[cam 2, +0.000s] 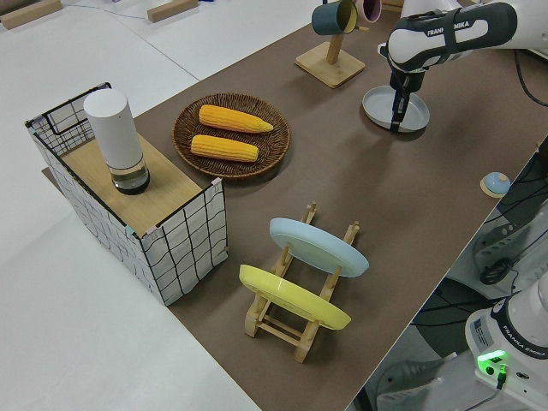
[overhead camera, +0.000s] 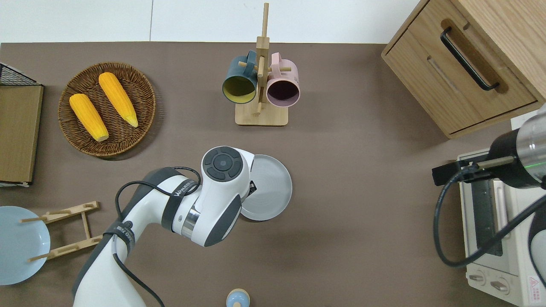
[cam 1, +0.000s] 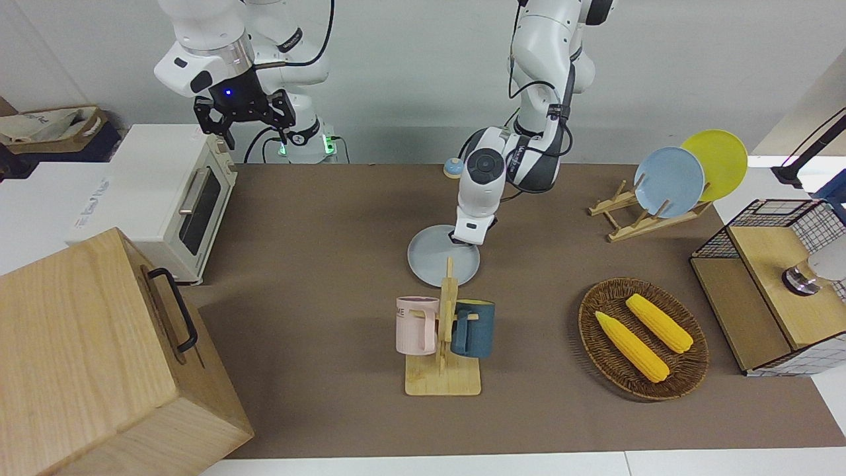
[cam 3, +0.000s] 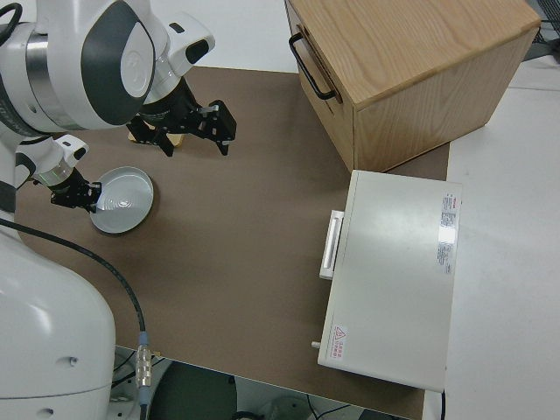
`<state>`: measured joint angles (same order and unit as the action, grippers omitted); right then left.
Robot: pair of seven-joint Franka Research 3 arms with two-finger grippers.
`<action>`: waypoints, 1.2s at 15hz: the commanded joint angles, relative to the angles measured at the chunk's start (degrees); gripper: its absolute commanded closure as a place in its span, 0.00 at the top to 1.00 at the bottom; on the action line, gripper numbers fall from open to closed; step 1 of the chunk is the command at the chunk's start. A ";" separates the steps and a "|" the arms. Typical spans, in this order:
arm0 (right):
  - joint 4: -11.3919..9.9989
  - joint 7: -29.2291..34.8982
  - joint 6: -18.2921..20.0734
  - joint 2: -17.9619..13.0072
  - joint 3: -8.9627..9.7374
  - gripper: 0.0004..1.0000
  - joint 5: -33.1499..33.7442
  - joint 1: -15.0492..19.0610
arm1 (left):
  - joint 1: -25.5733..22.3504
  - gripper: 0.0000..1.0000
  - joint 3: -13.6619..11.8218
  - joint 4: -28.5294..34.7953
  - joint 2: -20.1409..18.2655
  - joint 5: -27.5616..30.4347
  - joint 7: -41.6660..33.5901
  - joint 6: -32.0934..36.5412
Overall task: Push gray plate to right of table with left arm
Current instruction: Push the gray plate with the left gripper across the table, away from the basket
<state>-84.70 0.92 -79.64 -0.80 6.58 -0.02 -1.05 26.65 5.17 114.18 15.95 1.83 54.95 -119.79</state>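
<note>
The gray plate (cam 1: 436,259) lies flat on the table (cam 1: 317,218) near its middle, just nearer to the robots than the mug rack; it also shows in the overhead view (overhead camera: 269,187). My left gripper (cam 1: 464,238) is low at the plate's rim on the side toward the left arm's end of the table, and seems to touch it. It shows in the left side view (cam 2: 396,120) at the plate (cam 2: 409,104). In the overhead view the wrist hides it. My right gripper (cam 1: 254,135) is open, empty and parked.
A wooden mug rack (cam 1: 443,370) holds a pink and a dark blue mug. A wicker basket (cam 1: 589,311) with two corn cobs, a plate rack (cam 1: 634,221) and a wire crate (cam 1: 767,218) stand toward the left arm's end. A toaster oven (cam 1: 178,198) and wooden cabinet (cam 1: 99,357) stand toward the right arm's end.
</note>
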 commanded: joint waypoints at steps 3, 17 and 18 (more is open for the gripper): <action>0.50 0.75 0.89 -0.17 0.89 0.98 -0.33 1.13 | 1.74 0.00 6.33 -1.94 2.76 0.63 8.14 1.22; 0.50 0.75 0.89 -0.17 0.98 0.98 -0.33 1.13 | 8.69 0.45 9.69 -8.54 6.99 -0.16 18.63 1.31; 0.50 0.75 0.89 -0.17 0.89 0.98 -0.33 1.13 | 8.51 0.73 9.42 -8.71 6.64 -0.59 15.75 2.09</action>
<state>-84.70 0.92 -79.64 -0.80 6.58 -0.02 -1.05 35.20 15.28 107.16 21.26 1.85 74.43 -119.68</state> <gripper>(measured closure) 0.013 0.921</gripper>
